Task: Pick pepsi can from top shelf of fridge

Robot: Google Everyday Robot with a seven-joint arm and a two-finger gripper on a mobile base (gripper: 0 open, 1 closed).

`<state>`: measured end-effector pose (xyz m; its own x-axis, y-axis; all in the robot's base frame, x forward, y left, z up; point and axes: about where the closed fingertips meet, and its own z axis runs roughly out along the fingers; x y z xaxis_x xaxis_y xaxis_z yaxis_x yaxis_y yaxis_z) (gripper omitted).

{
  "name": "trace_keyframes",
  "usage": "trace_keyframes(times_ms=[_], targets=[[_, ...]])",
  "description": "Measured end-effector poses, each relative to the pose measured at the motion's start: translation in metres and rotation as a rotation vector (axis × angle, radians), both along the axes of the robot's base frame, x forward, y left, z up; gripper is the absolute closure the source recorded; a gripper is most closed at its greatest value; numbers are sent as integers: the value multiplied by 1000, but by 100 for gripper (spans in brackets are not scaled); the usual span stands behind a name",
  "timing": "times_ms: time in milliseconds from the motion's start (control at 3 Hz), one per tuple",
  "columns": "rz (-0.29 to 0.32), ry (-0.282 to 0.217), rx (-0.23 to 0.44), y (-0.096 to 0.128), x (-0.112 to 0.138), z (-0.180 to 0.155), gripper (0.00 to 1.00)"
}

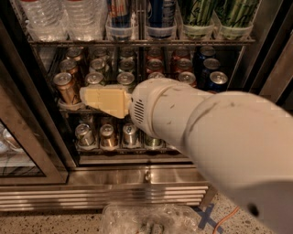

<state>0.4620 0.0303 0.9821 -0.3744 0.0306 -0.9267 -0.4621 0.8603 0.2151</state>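
**Gripper:** The gripper (83, 96) is inside the open front of the fridge (137, 176), level with the middle rack and pointing left. The cream fingers (107, 101) are wide open, though they overlap in this view, and nothing is held between them. The white arm (206, 132) runs back from them to the lower right and hides the right part of the lower racks.

**Task item:** The pepsi can (160, 13) stands on the top shelf (137, 42), above the fingers and to their right, well apart from them. It sits upright in a clear holder and its top is cut off by the frame. Its lettering cannot be read.

**Top shelf, other items:**
- Water bottles (46, 18) stand above and to the left of the fingertips.
- A blue-and-red can (120, 11) stands almost directly above the fingers, just left of the pepsi can.
- Green cans (199, 13) stand further right.

**Middle rack:** A copper-coloured can (66, 87) stands just left of the fingertips, and contact cannot be confirmed. Short silver-topped cans (96, 77) stand behind the fingers. Short dark blue cans (215, 80) stand to their right.

**Below the fingers:**
- A row of short cans (107, 136) stands on the lower rack.
- The slatted steel base (91, 195) is beneath that.
- Crumpled clear plastic (146, 218) lies on the floor.
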Motion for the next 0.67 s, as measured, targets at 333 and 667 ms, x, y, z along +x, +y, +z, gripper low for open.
trace_keyframes(times_ms=[333, 667], targets=[[-152, -88, 4, -36, 11, 13, 0], [-187, -198, 16, -52, 41, 40, 0]])
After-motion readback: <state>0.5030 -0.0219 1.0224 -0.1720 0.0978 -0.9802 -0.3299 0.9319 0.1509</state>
